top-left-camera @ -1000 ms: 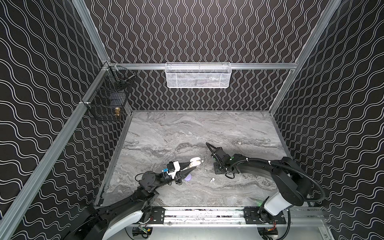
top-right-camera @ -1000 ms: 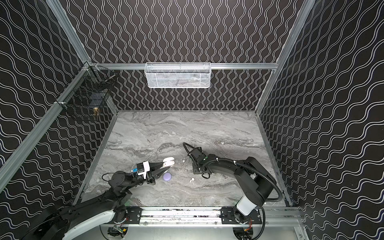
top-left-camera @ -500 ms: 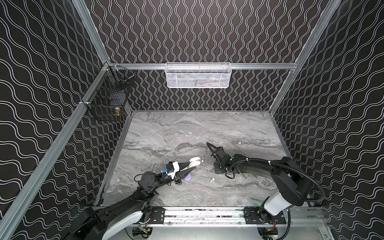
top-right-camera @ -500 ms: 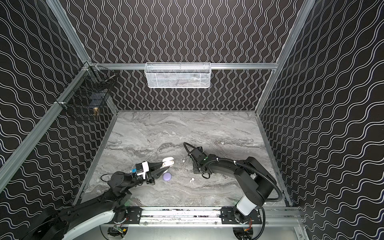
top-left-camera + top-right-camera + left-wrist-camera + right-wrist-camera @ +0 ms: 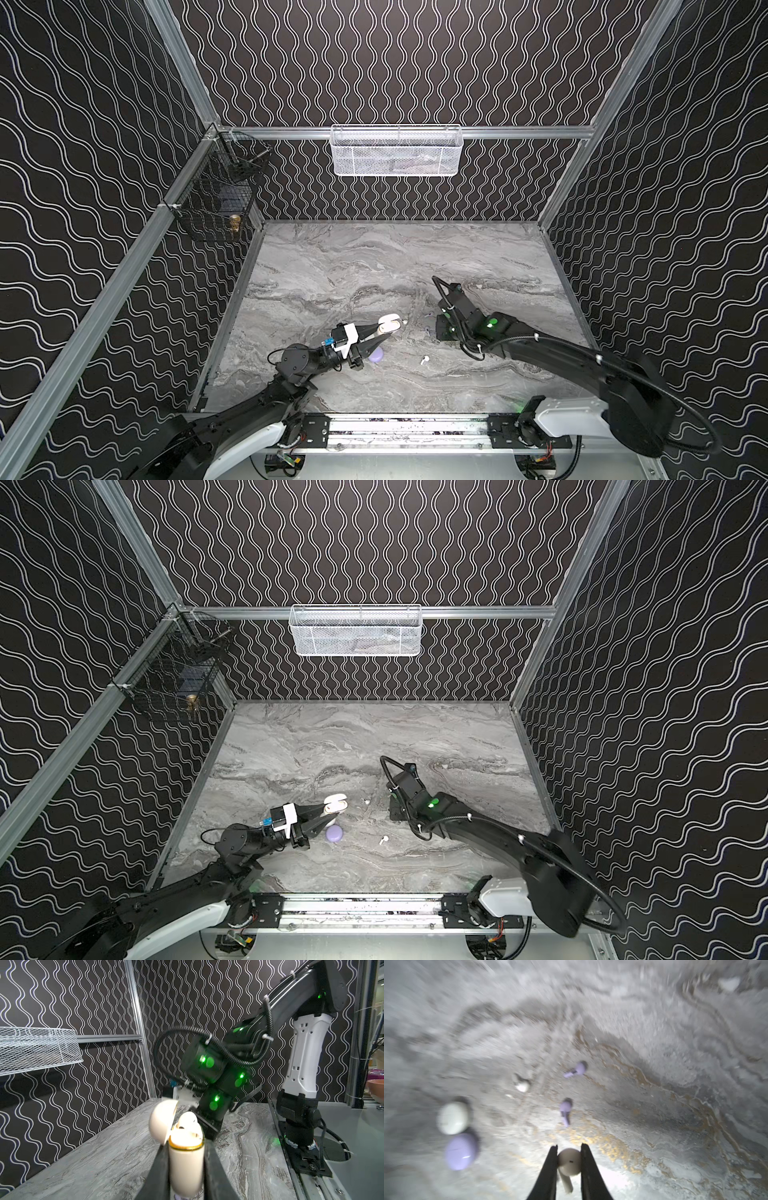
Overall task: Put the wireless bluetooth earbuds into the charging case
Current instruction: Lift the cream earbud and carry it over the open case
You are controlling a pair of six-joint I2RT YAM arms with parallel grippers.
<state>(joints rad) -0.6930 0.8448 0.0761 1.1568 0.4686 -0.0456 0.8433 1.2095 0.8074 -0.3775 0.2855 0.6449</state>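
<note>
My left gripper (image 5: 186,1145) (image 5: 384,332) is shut on a cream charging case (image 5: 186,1167) (image 5: 390,323) (image 5: 335,803), held well above the table. Its lid stands open and one cream earbud (image 5: 188,1120) sits in it. My right gripper (image 5: 569,1147) points down at the table to the right of the case and is shut on a cream earbud (image 5: 569,1161); in both top views the wrist (image 5: 451,316) hides its fingers. Two lavender earbuds (image 5: 576,1070) (image 5: 565,1110) and a white earbud (image 5: 522,1084) lie beyond it. Another white earbud (image 5: 424,360) (image 5: 383,840) lies nearer the front.
A closed lavender case (image 5: 377,355) (image 5: 334,833) (image 5: 460,1151) lies on the marble table under the left fingers. A white mesh basket (image 5: 395,153) hangs on the back wall and a black wire basket (image 5: 216,199) on the left wall. The arms' rail (image 5: 407,428) runs along the front.
The right gripper's jaws have drawn in on the cream earbud. In the top views the right arm has risen, but neither the left arm nor any loose piece has visibly shifted.
</note>
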